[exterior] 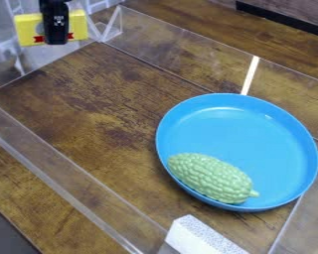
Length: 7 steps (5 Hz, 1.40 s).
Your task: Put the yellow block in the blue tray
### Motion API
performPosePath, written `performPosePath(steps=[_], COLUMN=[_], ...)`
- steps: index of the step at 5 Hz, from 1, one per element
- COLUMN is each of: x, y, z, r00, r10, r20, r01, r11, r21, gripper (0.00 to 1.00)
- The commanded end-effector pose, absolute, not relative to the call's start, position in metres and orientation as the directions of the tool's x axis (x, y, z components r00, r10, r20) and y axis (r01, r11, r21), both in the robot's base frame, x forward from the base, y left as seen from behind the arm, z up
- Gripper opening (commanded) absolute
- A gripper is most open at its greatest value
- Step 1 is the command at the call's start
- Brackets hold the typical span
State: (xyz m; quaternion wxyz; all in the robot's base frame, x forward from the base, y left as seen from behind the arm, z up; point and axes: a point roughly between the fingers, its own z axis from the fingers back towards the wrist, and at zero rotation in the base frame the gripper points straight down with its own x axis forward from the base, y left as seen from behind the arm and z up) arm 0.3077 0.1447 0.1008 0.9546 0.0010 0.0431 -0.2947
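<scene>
The yellow block (72, 26) hangs in the air at the top left of the camera view, well above the wooden table. My gripper (52, 33) points down and is shut on the block, its dark fingers covering the block's middle. The blue tray (274, 119) lies on the table at the right, far from the block. A green bumpy gourd (213, 178) rests inside the tray near its front rim.
Clear plastic walls (69, 189) fence in the wooden table (108, 109) along the left and front. A white foam piece (199, 238) sits at the bottom edge.
</scene>
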Motion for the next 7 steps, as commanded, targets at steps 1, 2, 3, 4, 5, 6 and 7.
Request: performPosePath(steps=[1, 2, 3, 4, 5, 6, 7], x=[0.31, 0.311, 0.311, 0.313, 0.315, 0.317, 0.319], y=[0.148, 0.15, 0.151, 0.15, 0.148, 0.147, 0.145], z=[0.127, 0.124, 0.122, 0.119, 0.117, 0.115, 0.112], r00=[0.828, 0.827, 0.826, 0.821, 0.816, 0.811, 0.807], r10=[-0.561, -0.562, -0.564, -0.571, -0.577, -0.584, -0.591], r20=[-0.029, -0.024, -0.02, -0.019, -0.019, -0.018, -0.018], r01=[0.561, 0.562, 0.564, 0.571, 0.578, 0.584, 0.591], r11=[0.826, 0.826, 0.825, 0.82, 0.816, 0.811, 0.806], r21=[0.047, 0.041, 0.036, 0.031, 0.026, 0.021, 0.015], gripper=[0.0, 0.0, 0.0, 0.0, 0.0, 0.0, 0.0])
